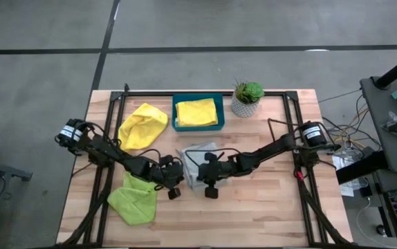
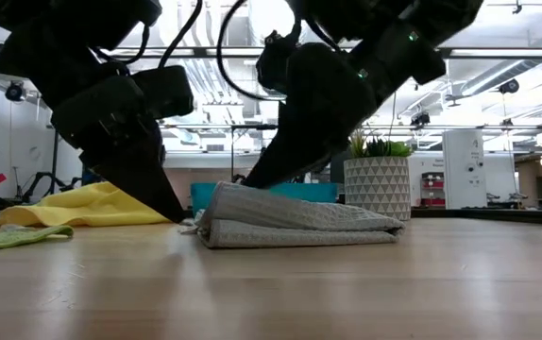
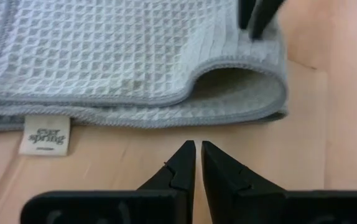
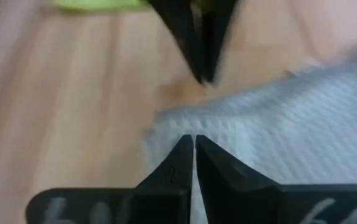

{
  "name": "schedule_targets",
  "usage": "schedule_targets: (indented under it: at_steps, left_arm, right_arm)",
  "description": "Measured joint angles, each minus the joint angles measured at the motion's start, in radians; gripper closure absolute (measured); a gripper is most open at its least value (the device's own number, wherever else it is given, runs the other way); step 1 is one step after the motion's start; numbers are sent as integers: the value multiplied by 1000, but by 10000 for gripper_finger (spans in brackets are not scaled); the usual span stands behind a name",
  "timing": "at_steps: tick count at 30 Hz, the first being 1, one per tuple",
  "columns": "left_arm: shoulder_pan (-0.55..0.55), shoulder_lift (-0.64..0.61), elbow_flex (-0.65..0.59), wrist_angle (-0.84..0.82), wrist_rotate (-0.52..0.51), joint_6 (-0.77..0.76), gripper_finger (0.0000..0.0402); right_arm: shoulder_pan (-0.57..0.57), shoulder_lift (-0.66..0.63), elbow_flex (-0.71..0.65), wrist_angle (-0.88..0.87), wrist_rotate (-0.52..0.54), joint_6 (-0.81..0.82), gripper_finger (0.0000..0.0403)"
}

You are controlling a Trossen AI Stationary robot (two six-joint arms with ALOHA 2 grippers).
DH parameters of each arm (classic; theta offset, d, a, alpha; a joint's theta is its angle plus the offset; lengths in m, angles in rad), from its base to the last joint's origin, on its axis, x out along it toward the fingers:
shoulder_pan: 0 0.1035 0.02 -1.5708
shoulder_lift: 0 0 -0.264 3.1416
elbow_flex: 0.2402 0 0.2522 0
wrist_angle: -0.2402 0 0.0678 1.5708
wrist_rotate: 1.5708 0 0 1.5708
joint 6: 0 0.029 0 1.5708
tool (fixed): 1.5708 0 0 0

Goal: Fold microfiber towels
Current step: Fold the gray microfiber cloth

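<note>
Grey microfiber towel lies folded at the middle of the wooden table, both grippers meeting over its near-left end. Left gripper, fingers pressed together and holding nothing, points down at bare wood just beside the towel's folded edge, where a small white label sticks out from the hem. Right gripper, fingers likewise closed, has its tips down on the waffle-weave cloth; whether any fabric is pinched between them cannot be told. From above, the left arm reaches in diagonally from the table's left edge and the right arm from the right edge, their wrists nearly touching over the towel. From table height, both dark wrists slope down steeply to the towel's left end, the cloth lying in flat layers. A lime green towel lies crumpled under the left arm near the front edge, a yellow towel sits behind it, and another yellow towel rests folded in a teal tray at the back, beside a potted plant. Beyond the table is a grey floor and a bright workshop with ceiling lights.
</note>
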Motion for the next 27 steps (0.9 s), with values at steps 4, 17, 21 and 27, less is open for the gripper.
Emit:
schedule_targets:
  at_steps: [4,17,21,27]
  left_arm:
    - [-2,0,3,19,13,3,389]
    - [-9,-12,9,86,124,20,389]
    - [-10,-12,28,95,128,31,389]
    - [0,-22,28,91,112,46,389]
  right_arm:
    - [8,41,9,40,-64,-2,390]
    - [21,90,20,64,-80,-31,390]
    - [21,49,20,49,-80,-62,390]
    - [21,-35,15,-72,-48,-106,390]
